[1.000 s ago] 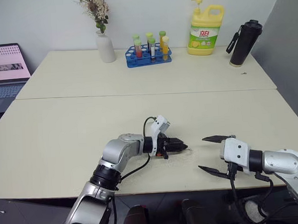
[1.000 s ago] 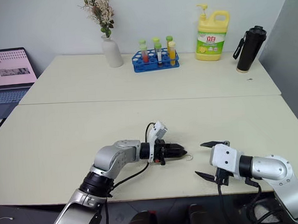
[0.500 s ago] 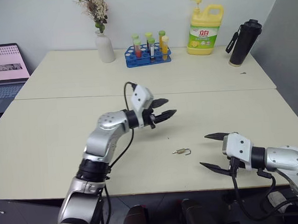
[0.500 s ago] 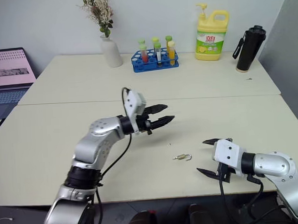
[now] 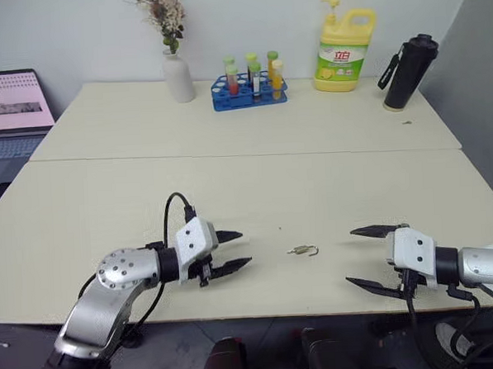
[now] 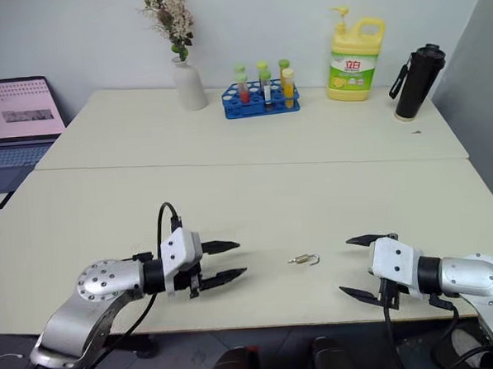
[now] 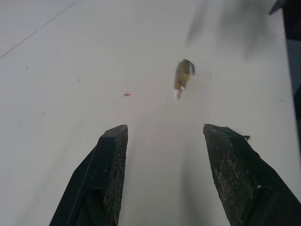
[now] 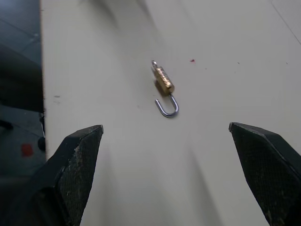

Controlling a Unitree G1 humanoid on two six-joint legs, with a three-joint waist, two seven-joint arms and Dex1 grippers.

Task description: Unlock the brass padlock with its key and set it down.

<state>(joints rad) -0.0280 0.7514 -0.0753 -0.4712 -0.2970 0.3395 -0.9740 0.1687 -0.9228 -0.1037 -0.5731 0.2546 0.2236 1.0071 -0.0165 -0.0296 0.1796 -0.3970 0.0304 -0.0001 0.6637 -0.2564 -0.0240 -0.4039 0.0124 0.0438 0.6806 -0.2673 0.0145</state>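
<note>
The brass padlock (image 5: 300,250) lies on its side on the cream table (image 5: 230,185), close to the front edge and between my two grippers. Its silvery shackle (image 8: 167,107) hangs swung open like a hook. A small silvery stub (image 8: 153,62) sticks out of the body's other end; I cannot tell whether it is the key. My left gripper (image 5: 243,247) hovers low to the padlock's left, open and empty, pointing at it. To the padlock's right my right gripper (image 5: 350,256) stands wide open, also aimed at it. In both wrist views the padlock (image 7: 182,75) lies ahead of the fingertips, untouched.
Along the back of the table stand a white vase with dried flowers (image 5: 177,76), a blue rack of test tubes (image 5: 250,89), a yellow detergent bottle (image 5: 343,40) and a black flask (image 5: 404,60). A laptop (image 5: 11,110) sits off to the far left.
My left gripper, shut low at the padlock a second ago, opened, rose away, then came down further left near the front edge. The padlock stays on the table. The right gripper barely shifted.
</note>
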